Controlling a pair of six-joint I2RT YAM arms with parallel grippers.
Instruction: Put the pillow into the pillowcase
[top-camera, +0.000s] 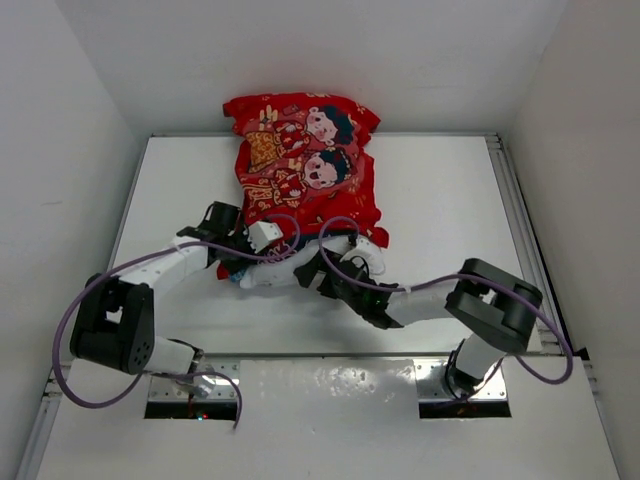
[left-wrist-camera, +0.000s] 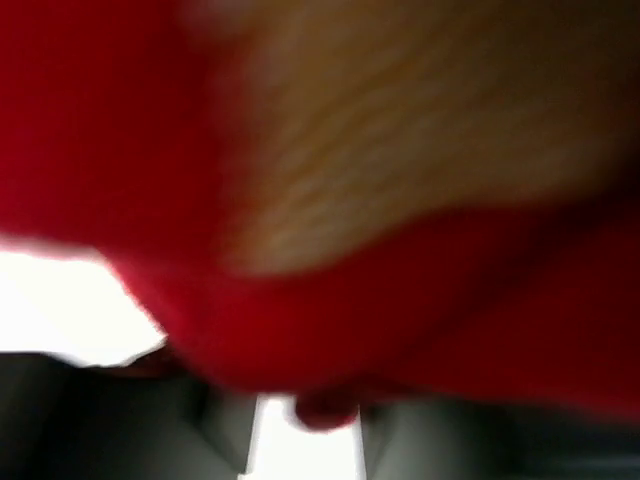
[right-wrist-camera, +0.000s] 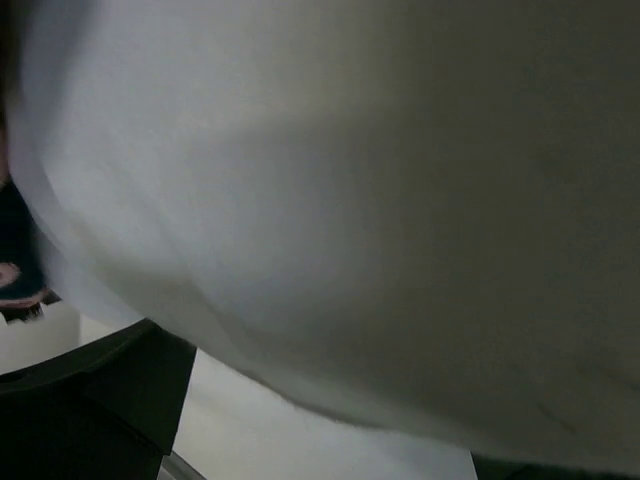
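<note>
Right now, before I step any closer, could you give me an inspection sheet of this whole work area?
Surface: white table.
Job's things: the red pillowcase bulges at the far middle and reaches past the table's back edge. The white pillow shows at its near end.
Clutter: nothing seen.
Fingers: the left fingers are right up against red cloth, and the view is too blurred to judge the grip. The right fingers are spread wide against the pillow.
Cables: purple cables loop along both arms.
Surroundings: white walls on three sides, and a metal rail along the table's right edge.
</note>
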